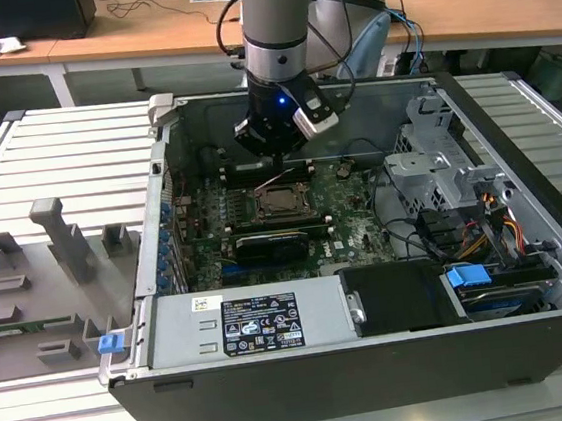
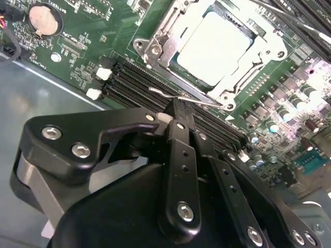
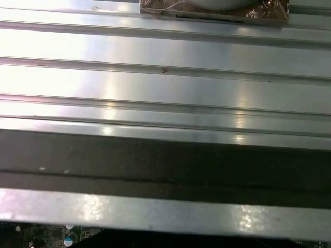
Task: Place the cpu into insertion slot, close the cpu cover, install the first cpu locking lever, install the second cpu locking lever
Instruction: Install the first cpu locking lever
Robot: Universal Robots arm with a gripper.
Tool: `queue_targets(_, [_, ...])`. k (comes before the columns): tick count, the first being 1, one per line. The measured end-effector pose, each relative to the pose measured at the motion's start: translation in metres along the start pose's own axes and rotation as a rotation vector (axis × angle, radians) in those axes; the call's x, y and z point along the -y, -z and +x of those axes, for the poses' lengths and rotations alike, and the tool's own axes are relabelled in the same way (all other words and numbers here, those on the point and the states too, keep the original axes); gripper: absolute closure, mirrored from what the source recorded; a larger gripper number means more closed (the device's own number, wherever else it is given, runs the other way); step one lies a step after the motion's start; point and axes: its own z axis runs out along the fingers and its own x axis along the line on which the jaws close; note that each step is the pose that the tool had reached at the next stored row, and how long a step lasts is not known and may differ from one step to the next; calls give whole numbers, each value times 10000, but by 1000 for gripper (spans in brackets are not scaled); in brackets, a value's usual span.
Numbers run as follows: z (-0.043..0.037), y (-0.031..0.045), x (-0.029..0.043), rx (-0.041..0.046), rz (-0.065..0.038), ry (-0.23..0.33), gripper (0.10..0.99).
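Note:
The cpu (image 2: 214, 44), a pale square chip, lies in the insertion slot (image 1: 282, 202) on the green motherboard. The grey cpu cover (image 2: 158, 46) is folded down around it. A thin wire locking lever (image 2: 202, 99) runs along the socket's edge, and in the exterior view it stands raised at an angle (image 1: 280, 177). My gripper (image 2: 178, 107) is shut, its joined tips right at this wire, just beside the socket. I cannot tell whether the wire is pinched or only touched. In the exterior view the gripper (image 1: 277, 157) hangs just behind the socket.
Black memory slots (image 2: 129, 80) lie between gripper and socket, with a coin cell (image 2: 42, 18) nearby. The open case holds a labelled grey power supply (image 1: 258, 324) in front and a drive cage (image 1: 428, 170) on the exterior view's right. Grey fixture blocks (image 1: 58, 239) stand outside on the exterior view's left.

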Motion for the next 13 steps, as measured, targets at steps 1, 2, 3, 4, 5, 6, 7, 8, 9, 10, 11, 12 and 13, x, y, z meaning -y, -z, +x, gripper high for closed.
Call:
queue_targets(1, [-1,-1,5,0,0,0,980])
queue_targets(2, [-1,-3,18,1,-1,0,980])
queue_targets(3, [-2,-7,21,2,-3,1,980])
queue_targets(4, [-7,-15,23,3,-4,0,980])
queue_targets(5, [-19,-22,25,1,-1,0,980])
queue_targets(6, [-30,-29,26,1,-1,0,980])
queue_targets(7, [-47,-37,27,1,-2,0,980])
queue_targets(8, [-61,-44,29,1,-1,-1,980])
queue_targets(9, [-90,-68,32,-2,-1,-1,980])
queue_targets(10, [-107,-81,34,-4,-2,0,980])
queue_targets(11, [-129,-100,37,-7,-2,0,980])
queue_targets(12, [-135,-108,37,-7,-1,0,980])
queue_targets(13, [-140,-116,38,-7,-1,-1,980])
